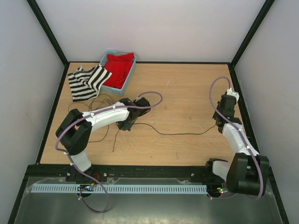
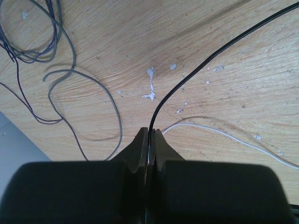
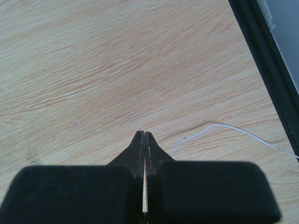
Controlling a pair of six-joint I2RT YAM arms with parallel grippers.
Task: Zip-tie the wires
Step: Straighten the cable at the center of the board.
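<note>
The wires lie spread over the wooden table. One long black wire [image 1: 177, 134] runs from the table's middle toward the right. My left gripper [image 1: 127, 125] is shut on this black wire [image 2: 210, 60], which rises from between the fingertips of the left gripper [image 2: 150, 131] and curves up to the right. A pale wire [image 2: 224, 133] lies just right of the jaws, and loose dark and grey loops [image 2: 70, 74] lie to the left. My right gripper [image 1: 217, 116] hovers near the right edge. The right gripper [image 3: 145, 134] is shut on the right end of the black wire, beside a whitish wire [image 3: 219, 126].
A blue basket [image 1: 132, 73] holding a red cloth [image 1: 119, 67] stands at the back left, with a black-and-white striped cloth [image 1: 86, 81] beside it. More wire loops [image 1: 100, 100] lie behind the left arm. The black frame rail [image 3: 266, 70] borders the table's right side.
</note>
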